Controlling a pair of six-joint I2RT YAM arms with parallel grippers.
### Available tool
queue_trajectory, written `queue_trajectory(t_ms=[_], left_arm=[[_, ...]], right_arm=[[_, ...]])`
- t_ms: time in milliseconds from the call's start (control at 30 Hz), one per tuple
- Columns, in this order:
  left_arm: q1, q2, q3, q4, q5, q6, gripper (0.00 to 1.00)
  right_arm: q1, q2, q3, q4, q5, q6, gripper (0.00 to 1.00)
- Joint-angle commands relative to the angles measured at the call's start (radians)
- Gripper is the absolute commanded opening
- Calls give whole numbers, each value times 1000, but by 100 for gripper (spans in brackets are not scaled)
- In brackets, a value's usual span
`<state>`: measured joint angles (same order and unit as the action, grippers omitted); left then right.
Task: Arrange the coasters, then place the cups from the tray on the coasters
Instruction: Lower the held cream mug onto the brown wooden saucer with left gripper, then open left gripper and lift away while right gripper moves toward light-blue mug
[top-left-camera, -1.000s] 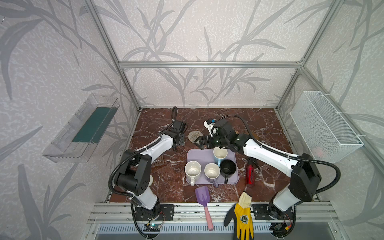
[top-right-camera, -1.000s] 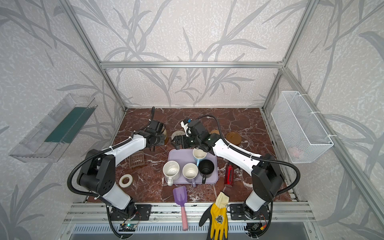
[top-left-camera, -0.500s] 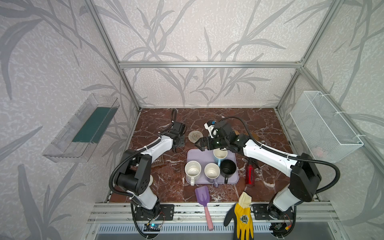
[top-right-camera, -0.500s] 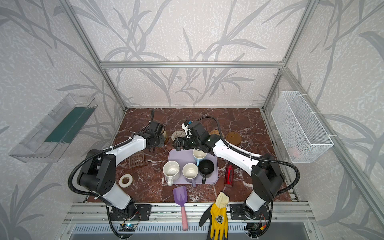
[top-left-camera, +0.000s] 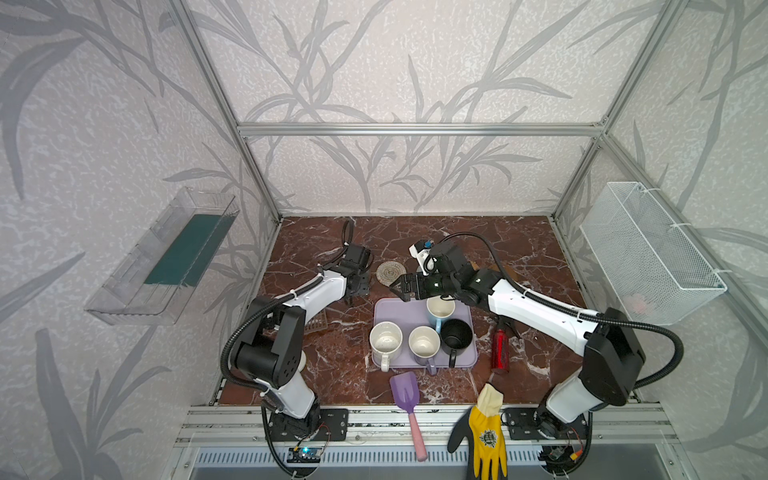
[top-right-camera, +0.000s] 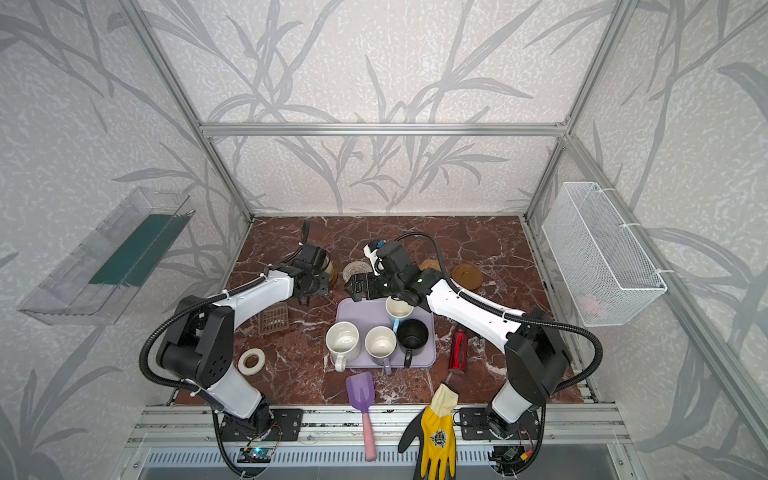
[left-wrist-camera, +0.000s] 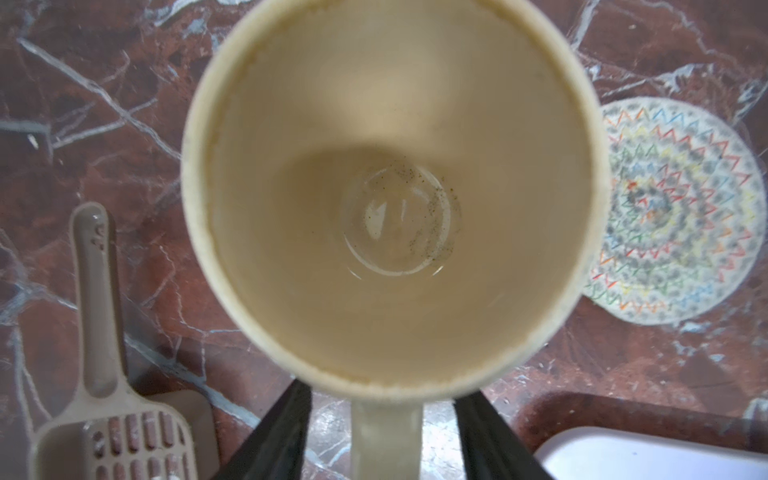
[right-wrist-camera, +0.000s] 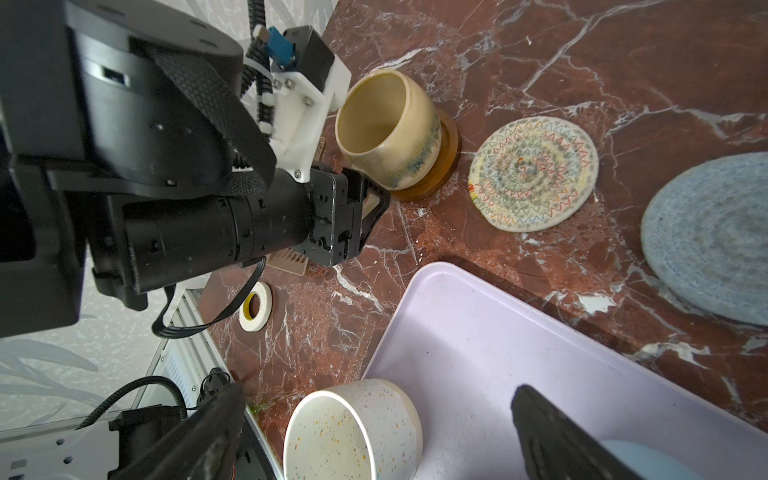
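1. One beige-yellow mug (right-wrist-camera: 386, 133) stood upright on a smooth brown coaster (right-wrist-camera: 446, 158), left of and beyond the tray (top-left-camera: 395, 316).
2. Left gripper (left-wrist-camera: 383, 390): fingers spread to either side of that mug's handle, with a gap showing on each side.
3. Woven beige-white coaster (top-left-camera: 390, 272): lay bare just right of the beige-yellow mug.
4. Right gripper (top-left-camera: 404, 287): jaws wide apart and empty, above the tray's far left corner.
5. Grey-blue coaster (right-wrist-camera: 710, 237): seen only in the right wrist view, bare, beside the beige-white one and just off the tray's far rim.
6. Four mugs stood upright on the tray: speckled white mug (top-left-camera: 385, 343), lavender mug (top-left-camera: 424, 345), light blue mug (top-left-camera: 440, 309), black mug (top-left-camera: 456, 334).
7. Rattan coaster (top-right-camera: 430, 264) and amber-brown disc (top-right-camera: 467, 276): both bare, beyond the right arm in a top view.
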<state>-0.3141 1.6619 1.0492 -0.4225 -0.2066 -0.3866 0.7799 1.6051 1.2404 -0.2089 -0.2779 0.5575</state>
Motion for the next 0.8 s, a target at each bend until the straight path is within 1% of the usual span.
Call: queue_trajectory(t_ms=[0, 67, 100, 167, 233, 267, 333, 500, 633, 767], left_arm=[[4, -6, 3, -31, -17, -1, 66], [6, -7, 5, -36, -17, 0, 68], [6, -8, 5, -38, -16, 0, 71], [6, -15, 8, -45, -17, 0, 81], [6, -27, 8, -55, -25, -8, 96], [6, -36, 5, -54, -22, -9, 98], [6, -53, 5, -58, -17, -7, 100], [7, -84, 21, -91, -10, -1, 99], [7, -140, 44, -131, 2, -14, 99], [7, -196, 52, -168, 7, -28, 99]], right_arm=[[2, -28, 7, -16, 7, 1, 99], [2, -28, 12, -21, 8, -1, 99], [2, -30, 13, -23, 9, -1, 99], [2, -31, 16, -27, 13, 0, 99], [2, -33, 19, -35, 15, 0, 99], [4, -34, 21, -39, 17, -3, 99], [4, -37, 25, -50, 23, -6, 99], [4, -49, 25, -63, 31, -10, 99], [5, -64, 19, -80, 37, -14, 99], [13, -80, 17, -101, 69, -32, 99]])
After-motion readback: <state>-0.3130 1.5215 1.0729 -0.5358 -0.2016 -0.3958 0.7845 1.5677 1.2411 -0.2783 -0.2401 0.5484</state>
